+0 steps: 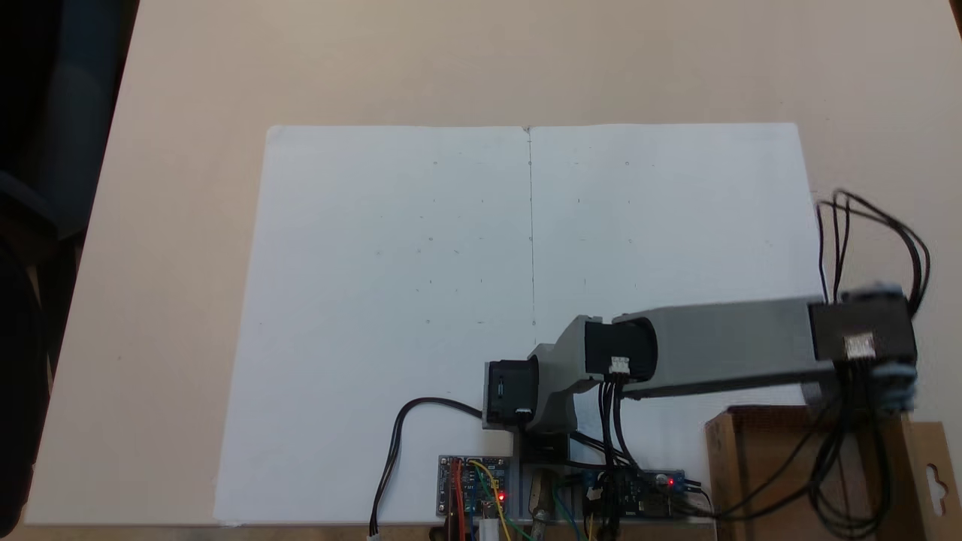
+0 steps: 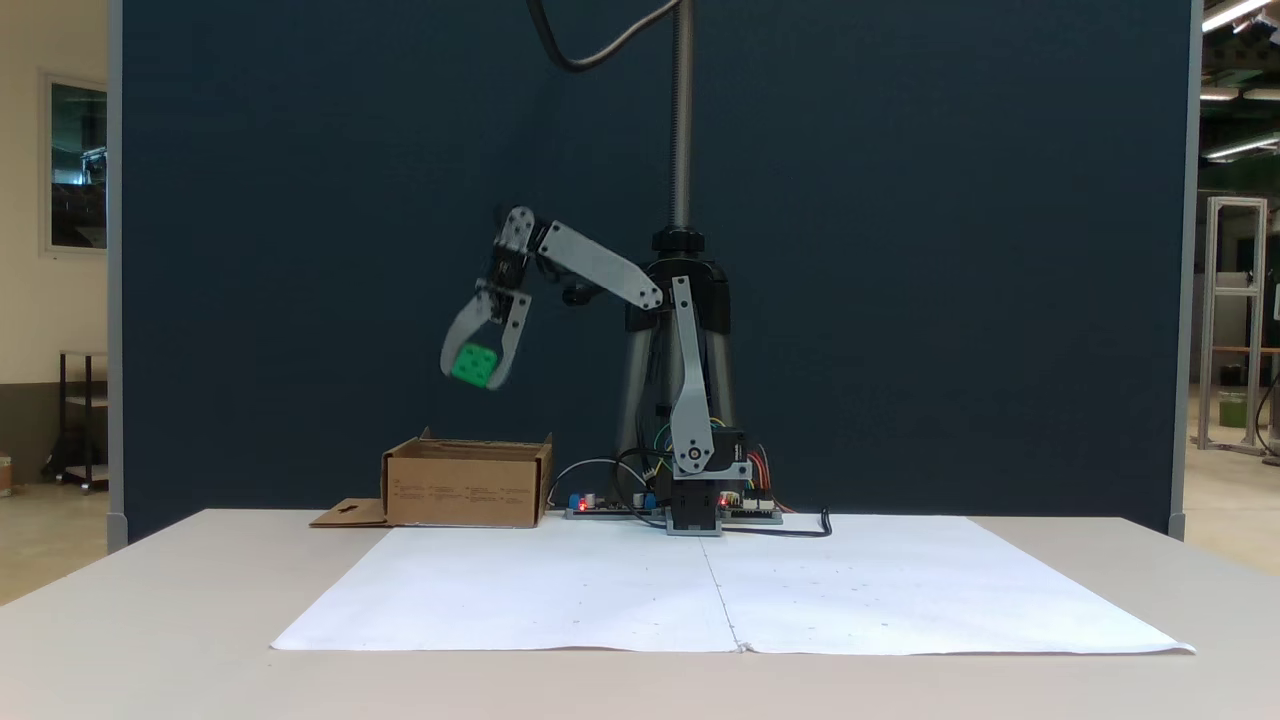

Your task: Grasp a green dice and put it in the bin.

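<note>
Gripper [image 2: 478,372] clamped on green dice [image 2: 473,365] – cube tilted, pip face camera-ward – above bin [image 2: 465,487].

Evenly lit, soft and slightly washed out from above. Motion blur on the arm's far end [image 1: 872,346]. Faint shadows only.

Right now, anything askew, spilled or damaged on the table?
Nothing stands out. The gripper holds the green dice between its fingers, in the air above the bin, which sits upright with its flap lying flat on the table. The white paper lies flat, with no spill or damage showing.
</note>
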Robot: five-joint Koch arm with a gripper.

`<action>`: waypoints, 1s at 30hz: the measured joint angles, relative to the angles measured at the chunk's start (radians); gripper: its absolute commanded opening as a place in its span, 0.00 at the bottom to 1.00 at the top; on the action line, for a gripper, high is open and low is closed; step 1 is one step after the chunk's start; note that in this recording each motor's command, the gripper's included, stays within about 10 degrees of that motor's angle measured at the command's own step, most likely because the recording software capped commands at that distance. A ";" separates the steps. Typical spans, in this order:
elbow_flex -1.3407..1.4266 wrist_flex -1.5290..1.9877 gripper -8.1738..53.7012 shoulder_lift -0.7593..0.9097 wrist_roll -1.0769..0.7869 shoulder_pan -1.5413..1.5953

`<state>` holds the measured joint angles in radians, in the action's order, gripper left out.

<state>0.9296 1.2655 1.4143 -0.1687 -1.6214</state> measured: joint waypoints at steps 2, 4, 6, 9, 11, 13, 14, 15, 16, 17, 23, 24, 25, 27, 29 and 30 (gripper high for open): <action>0.055 -0.002 0.32 0.000 -0.005 -0.046; 0.129 -0.005 0.32 0.000 -0.005 -0.094; 0.218 -0.026 0.32 -0.002 -0.038 -0.147; 0.321 -0.074 0.32 0.020 -0.080 -0.181; 0.416 -0.137 0.32 0.026 -0.097 -0.184; 0.468 -0.213 0.32 0.026 -0.100 -0.187; 0.483 -0.253 0.32 0.026 -0.100 -0.187; 0.497 -0.290 0.32 0.025 -0.103 -0.187; 0.506 -0.322 0.32 0.025 -0.104 -0.187; 0.508 -0.348 0.32 0.023 -0.106 -0.187; 0.508 -0.456 0.32 0.020 -0.106 -0.187; 0.508 -0.471 0.32 0.020 -0.106 -0.187; 0.508 -0.482 0.32 0.020 -0.106 -0.187; 0.515 -0.499 0.32 0.020 -0.106 -0.187; 0.529 -0.514 0.57 0.020 -0.106 -0.187; 0.548 -0.526 0.66 0.021 -0.106 -0.187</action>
<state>1.4772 0.7394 1.4358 -0.2746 -1.8086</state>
